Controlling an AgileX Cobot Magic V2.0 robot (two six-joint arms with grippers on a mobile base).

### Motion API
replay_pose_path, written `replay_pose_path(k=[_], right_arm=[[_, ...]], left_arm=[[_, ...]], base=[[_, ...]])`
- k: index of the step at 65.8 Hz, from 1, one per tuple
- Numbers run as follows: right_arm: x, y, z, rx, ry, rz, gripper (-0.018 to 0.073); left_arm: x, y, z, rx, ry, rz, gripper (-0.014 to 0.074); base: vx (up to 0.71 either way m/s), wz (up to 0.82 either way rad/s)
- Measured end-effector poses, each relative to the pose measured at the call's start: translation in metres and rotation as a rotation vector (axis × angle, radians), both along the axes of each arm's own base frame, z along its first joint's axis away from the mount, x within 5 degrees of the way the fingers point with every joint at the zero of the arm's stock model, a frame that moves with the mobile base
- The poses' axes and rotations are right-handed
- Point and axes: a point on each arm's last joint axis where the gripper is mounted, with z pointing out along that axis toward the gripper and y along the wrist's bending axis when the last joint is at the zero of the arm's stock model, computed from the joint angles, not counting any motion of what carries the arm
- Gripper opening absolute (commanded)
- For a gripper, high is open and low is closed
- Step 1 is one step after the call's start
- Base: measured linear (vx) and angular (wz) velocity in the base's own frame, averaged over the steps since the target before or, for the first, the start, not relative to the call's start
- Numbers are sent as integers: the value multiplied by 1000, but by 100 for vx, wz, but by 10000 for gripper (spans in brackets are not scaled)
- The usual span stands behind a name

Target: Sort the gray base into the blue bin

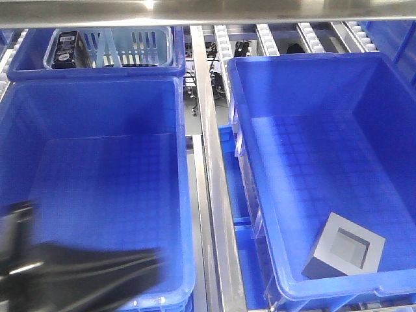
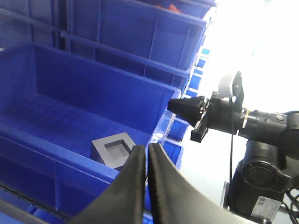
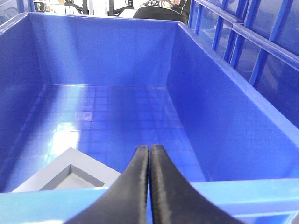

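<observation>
The gray base (image 1: 344, 253) lies on the floor of the right blue bin (image 1: 312, 84), near its front left corner, recess up. In the left wrist view the base (image 2: 112, 148) sits inside the bin (image 2: 93, 88). My left gripper (image 2: 145, 148) is shut and empty, outside the bin's near wall. In the right wrist view my right gripper (image 3: 150, 148) is shut and empty, above the bin's near rim (image 3: 243, 193). The base (image 3: 70, 175) lies below and to its left. The right gripper also shows in the left wrist view (image 2: 170, 105), beyond the bin's corner.
A second, empty blue bin (image 1: 97, 117) stands on the left, with a blurred black arm (image 1: 78, 273) over its front corner. A metal rail (image 1: 208, 162) divides the two bins. A pale slotted basket (image 1: 110, 45) holding dark items sits behind at the left. More blue bins (image 2: 140, 28) stand on racks.
</observation>
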Motion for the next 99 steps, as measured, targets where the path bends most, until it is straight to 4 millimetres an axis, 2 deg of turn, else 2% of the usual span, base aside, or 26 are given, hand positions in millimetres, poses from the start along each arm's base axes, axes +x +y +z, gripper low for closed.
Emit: replay_pose_path(k=[15, 26, 33, 99], right_arm=[[0, 0, 0, 0, 0, 0, -9], [0, 0, 0, 0, 0, 0, -9], [0, 0, 0, 0, 0, 0, -9], [0, 0, 0, 0, 0, 0, -9]], left_arm=[[-24, 54, -11, -133, -58, 0, -6], [-35, 80, -19, -216, -95, 0, -6], [-39, 89, -21, -254, -110, 0, -6], [-40, 92, -21, -263, -117, 0, -6]], base=[[0, 0], [0, 0], [0, 0], [0, 0]])
